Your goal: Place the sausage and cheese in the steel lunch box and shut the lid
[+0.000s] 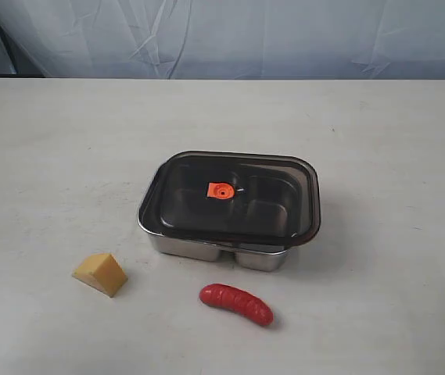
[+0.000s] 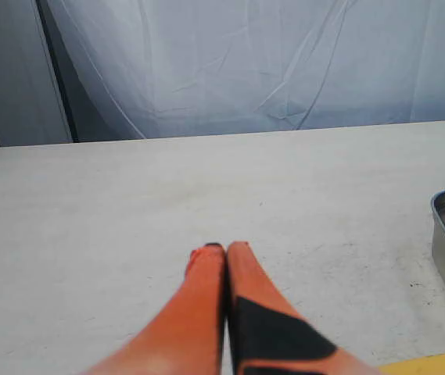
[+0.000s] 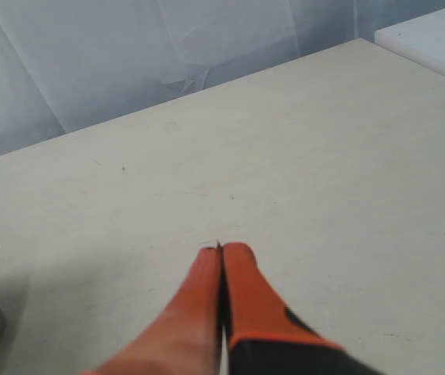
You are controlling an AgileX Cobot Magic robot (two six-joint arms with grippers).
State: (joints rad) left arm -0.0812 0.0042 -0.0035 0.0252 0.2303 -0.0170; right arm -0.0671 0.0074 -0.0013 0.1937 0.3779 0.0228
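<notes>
Lid on box at frame centre, food outside it, both tools pressed together.
Shiny rectangular steel lunch box sits mid-frame on the pale table, with the dark smoky translucent lid resting on top. Yellow-orange cheese wedge lies lower left of the box, glossy red ridged sausage just below it, neither touching it. Wrist views: left gripper and right gripper have orange fingers together, holding nothing.

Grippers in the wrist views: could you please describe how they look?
The left gripper has two long, tapering orange fingers with rounded tips, one bearing a black patch. The right gripper looks alike, black nearer its base. No cables show.
</notes>
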